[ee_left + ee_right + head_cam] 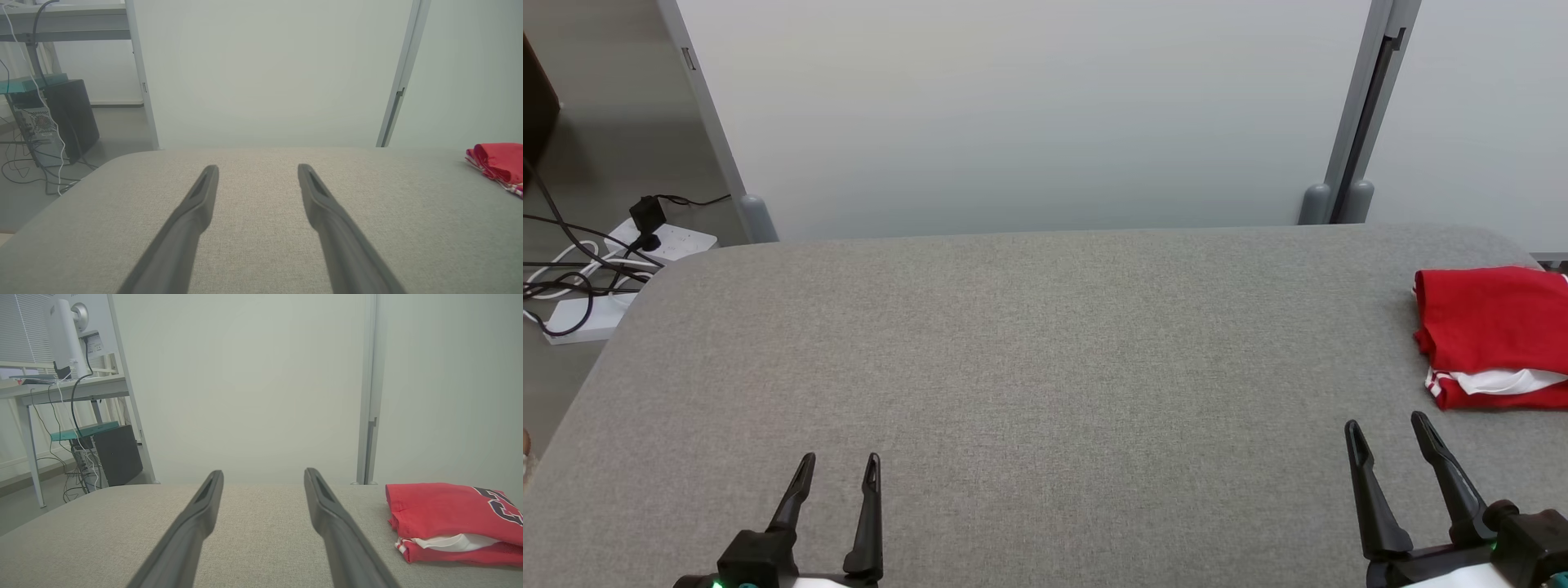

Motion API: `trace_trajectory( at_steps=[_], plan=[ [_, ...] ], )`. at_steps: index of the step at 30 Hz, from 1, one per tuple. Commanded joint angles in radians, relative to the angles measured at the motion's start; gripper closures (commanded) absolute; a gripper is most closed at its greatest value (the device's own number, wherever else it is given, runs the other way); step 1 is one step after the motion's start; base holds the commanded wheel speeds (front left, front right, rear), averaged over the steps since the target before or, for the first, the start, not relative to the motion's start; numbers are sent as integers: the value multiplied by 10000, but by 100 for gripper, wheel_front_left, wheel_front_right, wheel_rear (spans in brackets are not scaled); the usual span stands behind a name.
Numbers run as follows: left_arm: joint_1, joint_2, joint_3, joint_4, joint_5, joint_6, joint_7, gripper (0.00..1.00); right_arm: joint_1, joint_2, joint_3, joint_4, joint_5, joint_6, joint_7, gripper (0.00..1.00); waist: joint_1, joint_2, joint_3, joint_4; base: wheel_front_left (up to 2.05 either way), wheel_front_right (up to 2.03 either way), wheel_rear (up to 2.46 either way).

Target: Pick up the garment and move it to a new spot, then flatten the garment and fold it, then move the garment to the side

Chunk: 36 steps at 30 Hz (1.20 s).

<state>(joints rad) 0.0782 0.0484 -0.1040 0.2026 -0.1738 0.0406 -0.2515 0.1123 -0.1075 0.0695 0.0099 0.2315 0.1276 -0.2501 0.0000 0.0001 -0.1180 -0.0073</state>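
At the right edge of the head view, on the grey worktop point(1013, 343), the folded red garment point(1490, 327) lies just up and right of the right tool point(1385, 421), the nearer one, its long axis seemingly left-to-right though cropped, while both that and the left tool point(840, 457) stand spread and empty.

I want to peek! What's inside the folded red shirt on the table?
A white layer pokes out between the folds of the red shirt, near its front edge. Anything deeper inside is covered by the top fold, so it cannot be seen.
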Motion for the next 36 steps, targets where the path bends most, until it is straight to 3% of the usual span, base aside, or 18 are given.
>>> trace_trajectory(
  at_steps=[1,12,13,24,28,36],
  plan=[
    [-291,19,348,-229,120,-26,-103,0,-203,-147,144,-248,60,31,-116,0,0,-1,-12,-10,0,0,0],
    [-428,19,354,-210,219,-37,-103,0,-236,-188,107,-310,27,31,-116,0,0,-1,-30,-32,0,0,0],
    [-3,0,7,31,118,-46,1,100,2,-5,-28,5,3,0,0,100,1,-1,-31,-32,0,0,0],
    [111,-35,90,621,-667,-136,290,100,139,159,-1,617,788,0,205,100,24,-1,13,-28,0,0,0],
    [61,-33,143,601,-1136,-189,388,100,62,158,-43,678,1245,1,306,100,3,-1,69,-24,0,0,0],
    [-81,-29,286,570,-2182,-310,627,100,-122,161,-145,812,2267,3,536,100,1,-1,165,-17,0,0,0]
  ],
)
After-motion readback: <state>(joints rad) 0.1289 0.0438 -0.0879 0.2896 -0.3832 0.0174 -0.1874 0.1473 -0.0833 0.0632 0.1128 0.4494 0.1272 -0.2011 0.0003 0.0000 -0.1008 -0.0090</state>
